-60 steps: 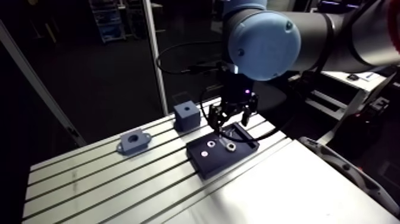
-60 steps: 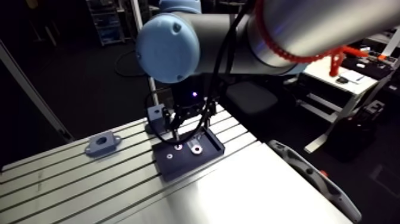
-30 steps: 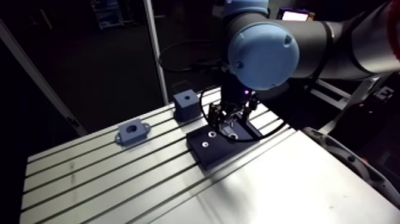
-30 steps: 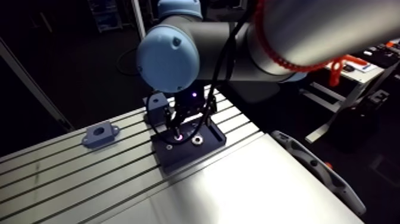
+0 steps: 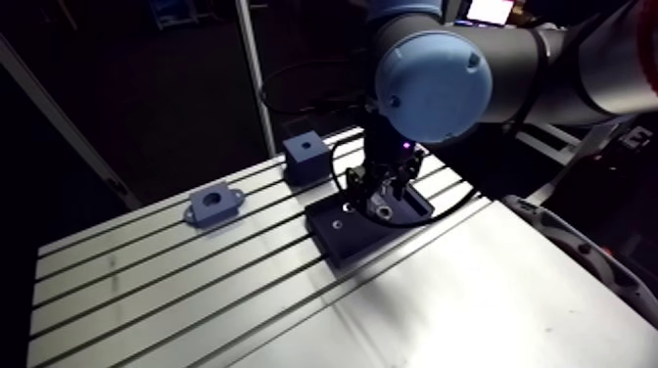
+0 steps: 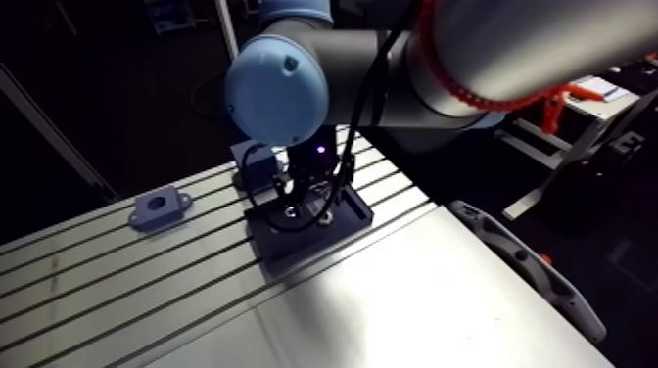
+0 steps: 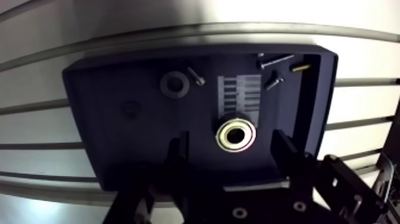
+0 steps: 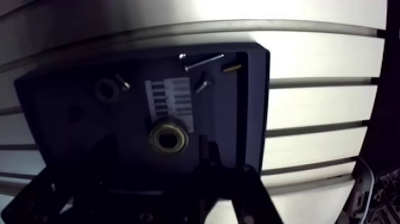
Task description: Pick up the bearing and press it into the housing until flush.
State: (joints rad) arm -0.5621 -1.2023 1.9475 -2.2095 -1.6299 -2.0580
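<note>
The bearing (image 7: 236,134), a shiny metal ring, lies in a dark tray (image 7: 113,143) on the slotted table. In the wrist view my gripper (image 7: 233,150) is open, one finger (image 7: 178,152) on each side of the bearing, with a clear gap to both. I see no contact with it. In the arm view the gripper (image 5: 380,193) hangs low over the tray (image 5: 345,247). A grey-blue flanged housing (image 5: 214,206) with a round hole rests further left on the table. A grey-blue cube (image 5: 305,157) with a hole in its top stands behind the tray.
The tray also holds a flat washer (image 7: 174,84), a short bolt (image 7: 196,75) and a few loose screws (image 7: 275,59) beyond the bearing. A pale ribbed patch (image 7: 241,95) lies just ahead of the bearing. A slanted metal post (image 5: 253,78) rises behind the table.
The gripper has come down closer to the tray, over the bearing. The arm view has shifted with the arm; the housing, cube and tray stay in place.
</note>
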